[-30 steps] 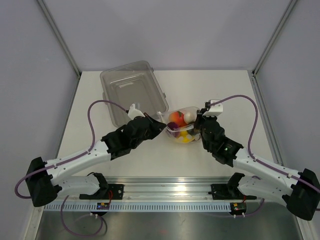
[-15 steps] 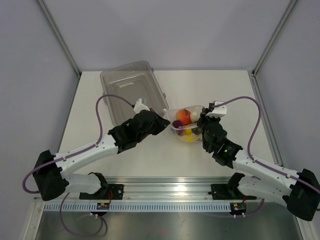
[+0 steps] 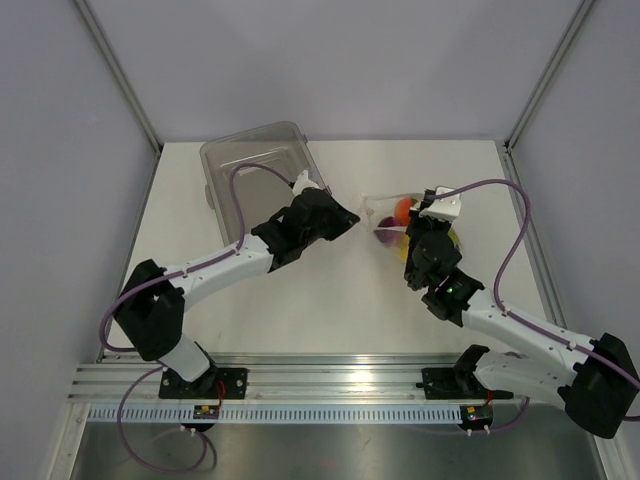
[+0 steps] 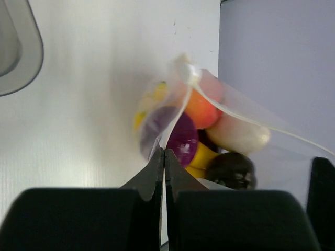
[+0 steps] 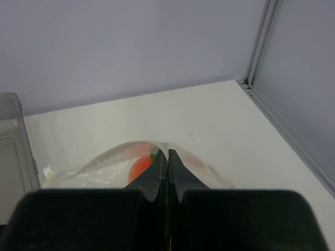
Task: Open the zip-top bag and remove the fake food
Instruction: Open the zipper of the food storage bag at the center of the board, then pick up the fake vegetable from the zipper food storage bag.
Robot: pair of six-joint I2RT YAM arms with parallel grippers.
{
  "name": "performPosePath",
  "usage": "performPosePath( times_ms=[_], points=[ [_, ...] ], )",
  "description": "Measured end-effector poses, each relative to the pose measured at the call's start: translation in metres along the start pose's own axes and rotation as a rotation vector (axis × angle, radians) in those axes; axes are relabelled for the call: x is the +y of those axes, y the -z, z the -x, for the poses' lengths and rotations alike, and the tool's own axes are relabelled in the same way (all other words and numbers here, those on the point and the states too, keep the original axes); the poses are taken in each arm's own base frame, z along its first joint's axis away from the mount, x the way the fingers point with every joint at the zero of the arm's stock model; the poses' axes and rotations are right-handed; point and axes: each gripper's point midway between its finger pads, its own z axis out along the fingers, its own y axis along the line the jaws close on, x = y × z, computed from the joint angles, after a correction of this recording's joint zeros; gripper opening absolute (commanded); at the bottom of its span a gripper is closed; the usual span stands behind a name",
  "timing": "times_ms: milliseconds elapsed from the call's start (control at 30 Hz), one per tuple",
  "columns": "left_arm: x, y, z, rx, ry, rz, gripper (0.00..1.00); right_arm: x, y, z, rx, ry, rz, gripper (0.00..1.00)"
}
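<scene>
Bag (image 3: 392,213) is hanging right of centre over the table (image 3: 300,300), strung between the two grippers. Whether its bottom is touching the table I cannot tell.

Left gripper (image 4: 164,152) is reaching in from the left, fingers pressed together and pinching one lip of the bag's film. Right gripper (image 5: 167,154) is coming from the near right, fingers likewise pressed together on the opposite lip — a thin fold of clear plastic is showing between the tips.

In the left wrist view the two lips are running apart from a shared corner, one down to the left fingers, the other out toward the right arm.

Food (image 4: 201,138) is sitting inside the bag, bunched low: orange piece (image 4: 200,110), purple piece (image 4: 182,138), white piece (image 4: 239,133), dark round piece (image 4: 231,168) and yellow bits (image 4: 201,156) under them.

Tub (image 3: 262,178) is lying at the far left of the table — well apart from the bag, just behind the left arm.
</scene>
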Motion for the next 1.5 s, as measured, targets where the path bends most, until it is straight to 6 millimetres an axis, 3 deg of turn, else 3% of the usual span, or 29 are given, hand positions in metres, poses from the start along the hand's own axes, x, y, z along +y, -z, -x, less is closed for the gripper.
performPosePath(
  times_ms=[133,333,467,567,600,700,733,867,1100,1500],
  points=[
    [0.021,-0.004,-0.009,0.039,0.006,-0.006,0.04,0.001,0.002,0.004,-0.002,-0.043,0.021,0.0],
    [0.055,-0.004,-0.028,0.1,-0.062,0.022,0.05,0.011,0.009,-0.036,0.123,-0.043,0.067,0.0],
    [0.067,-0.002,-0.038,0.154,-0.124,0.019,0.07,0.02,0.017,-0.054,0.197,-0.073,0.125,0.0],
    [0.068,0.002,-0.045,0.215,-0.195,-0.017,0.32,0.025,0.026,-0.057,0.226,-0.119,0.189,0.0],
    [0.067,0.004,-0.047,0.238,-0.223,-0.038,0.64,0.027,0.029,-0.057,0.23,-0.137,0.218,0.0],
    [0.063,0.01,-0.052,0.279,-0.281,-0.114,0.94,0.032,0.039,-0.053,0.234,-0.178,0.298,0.0],
    [0.062,0.015,-0.053,0.281,-0.289,-0.141,0.97,0.034,0.041,-0.052,0.235,-0.185,0.318,0.0],
    [0.059,0.034,-0.054,0.28,-0.331,-0.198,0.98,0.044,0.048,-0.054,0.253,-0.19,0.387,0.0],
    [0.043,0.04,-0.045,0.236,-0.408,-0.266,0.97,0.059,0.051,-0.072,0.304,-0.159,0.438,0.0],
    [0.026,0.041,-0.044,0.198,-0.447,-0.334,0.8,0.066,0.053,-0.073,0.301,-0.178,0.475,0.0]
  ],
)
